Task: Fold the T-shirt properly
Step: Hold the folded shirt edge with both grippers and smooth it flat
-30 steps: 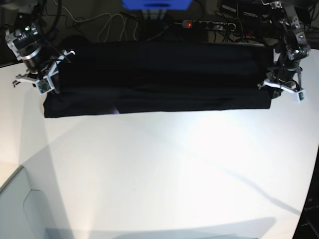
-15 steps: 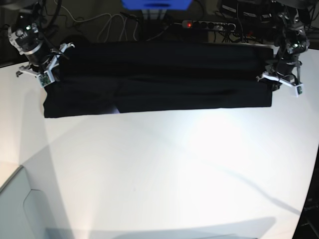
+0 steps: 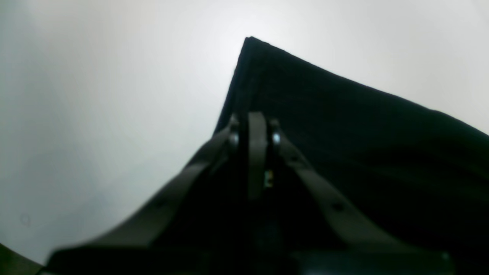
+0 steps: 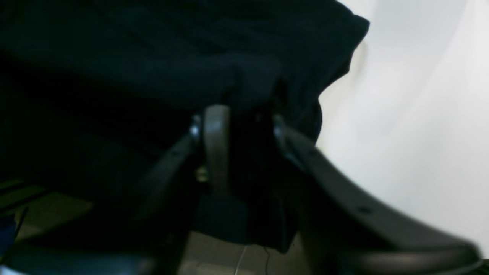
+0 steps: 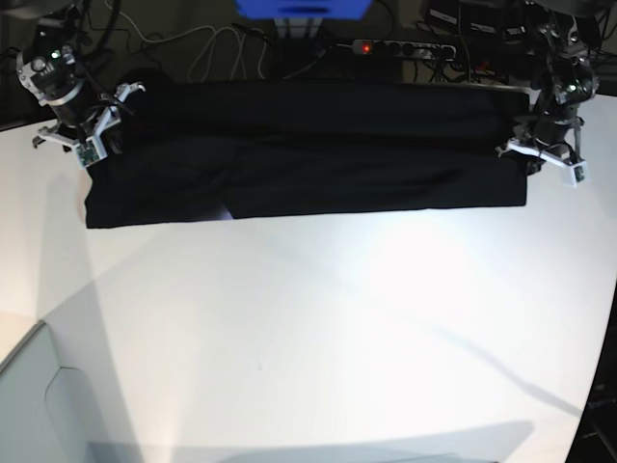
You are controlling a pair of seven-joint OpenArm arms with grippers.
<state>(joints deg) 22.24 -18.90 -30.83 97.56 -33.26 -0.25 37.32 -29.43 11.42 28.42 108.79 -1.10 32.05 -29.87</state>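
The T-shirt [image 5: 308, 149] is lying as a long black band along the far edge of the counter [image 5: 328, 328], lengthwise folds done; the left pincer [image 3: 254, 131] is sitting pressed together at the band's end near the far right corner, possibly pinching cloth there; the right pincer [image 4: 237, 122] is standing apart over the end near the far left corner, cloth between its jaws; next move likely calls for gripping both ends and folding crosswise.
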